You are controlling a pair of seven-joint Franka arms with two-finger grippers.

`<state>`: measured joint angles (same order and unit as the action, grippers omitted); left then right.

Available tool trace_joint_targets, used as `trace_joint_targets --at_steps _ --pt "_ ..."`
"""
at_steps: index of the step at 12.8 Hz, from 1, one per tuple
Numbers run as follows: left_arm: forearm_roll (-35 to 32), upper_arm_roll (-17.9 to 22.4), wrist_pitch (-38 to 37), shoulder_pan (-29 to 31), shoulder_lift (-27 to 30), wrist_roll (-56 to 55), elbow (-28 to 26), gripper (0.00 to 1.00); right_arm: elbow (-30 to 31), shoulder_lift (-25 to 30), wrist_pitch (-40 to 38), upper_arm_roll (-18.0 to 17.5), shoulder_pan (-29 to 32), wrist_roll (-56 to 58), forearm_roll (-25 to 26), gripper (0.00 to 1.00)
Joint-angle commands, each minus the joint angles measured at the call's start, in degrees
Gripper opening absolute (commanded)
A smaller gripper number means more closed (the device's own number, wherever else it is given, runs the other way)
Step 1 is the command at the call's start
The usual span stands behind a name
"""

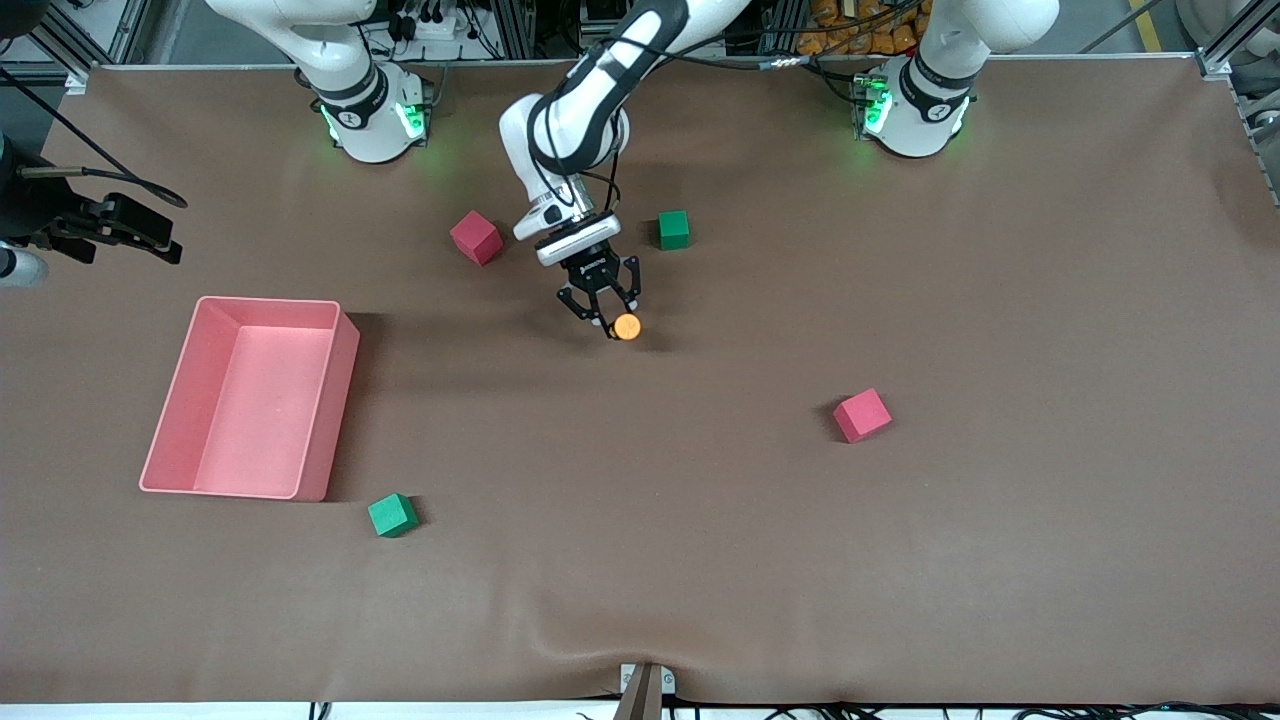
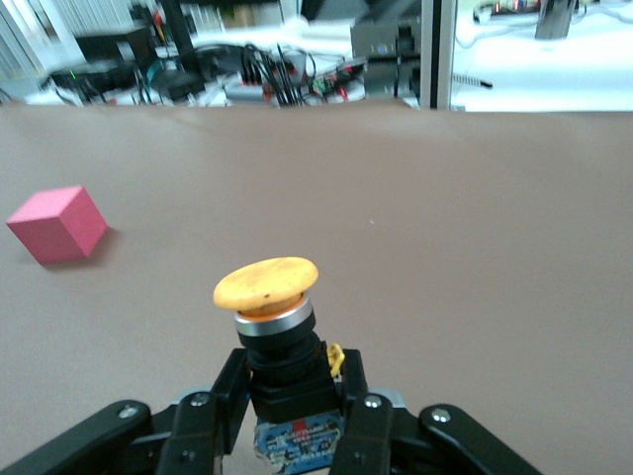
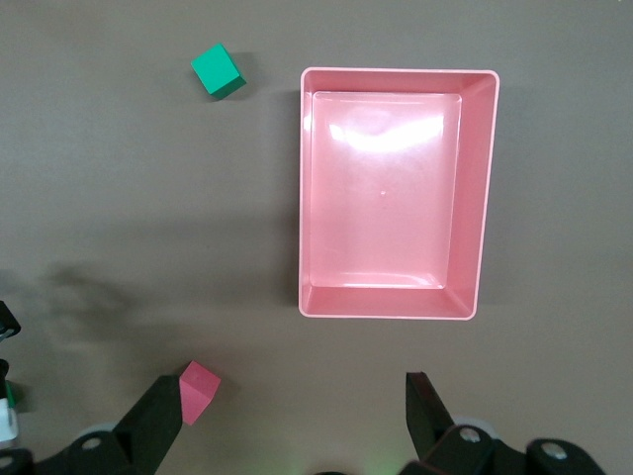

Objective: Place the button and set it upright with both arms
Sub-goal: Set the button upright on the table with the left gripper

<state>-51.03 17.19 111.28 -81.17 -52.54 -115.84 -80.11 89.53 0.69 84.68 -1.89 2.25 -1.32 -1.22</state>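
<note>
**Button in my grip, upright, not yet let go**

Nearest the front camera, a green cube (image 1: pixel 392 515) lies by the corner of the pink tray (image 1: pixel 330 400); neither is part of my job. A red cube (image 1: pixel 862 415) sits a little farther up, toward the left arm's end of the table.

At mid-table my left gripper (image 1: pixel 612 322) is low over the brown table cover (image 1: pixel 700 560), its fingers (image 2: pixel 223 411) pressed against the black body of the button (image 2: pixel 272 317). The left wrist view shows the orange cap on top and the body standing straight, so I judge the uprighting close to done. Whether its base touches the cover I cannot tell. What remains, as I read it, is to lower it onto the cover if it is not there yet, spread the fingers and lift away without tipping it.

Farther still lie another red cube (image 1: pixel 476 237) and another green cube (image 1: pixel 674 229).

My right gripper (image 3: pixel 297 421) waits above the tray, fingers spread wide and holding nothing.
</note>
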Motion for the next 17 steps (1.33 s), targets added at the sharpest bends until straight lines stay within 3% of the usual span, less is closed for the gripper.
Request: trace_joint_targets --at_steps 1,3,5,11,17 --pt "-3.79 -0.14 -3.42 -2.40 -2.72 -3.59 0.57 0.00 -0.32 -0.08 -0.39 -0.49 0.47 0.35 0.78 1.00" --pt "-9.85 -0.58 -4.84 -3.29 -6.42 -11.04 0.83 0.00 -0.32 -0.08 -0.39 -0.49 0.47 0.35 0.78 1.00" --pt "-11.63 -0.58 -4.93 -3.38 -7.39 -14.06 0.66 0.00 -0.32 -0.08 -0.39 -0.49 0.47 0.35 0.78 1.00" --pt "-12.24 -0.67 -6.60 -3.47 -9.50 -17.22 0.48 0.00 -0.32 -0.08 -0.31 -0.57 0.47 0.35 0.78 1.00" --pt "-13.30 -0.67 -6.60 -3.47 -9.86 -12.40 0.75 0.00 -0.32 -0.34 -0.31 -0.57 0.47 0.35 0.78 1.00"
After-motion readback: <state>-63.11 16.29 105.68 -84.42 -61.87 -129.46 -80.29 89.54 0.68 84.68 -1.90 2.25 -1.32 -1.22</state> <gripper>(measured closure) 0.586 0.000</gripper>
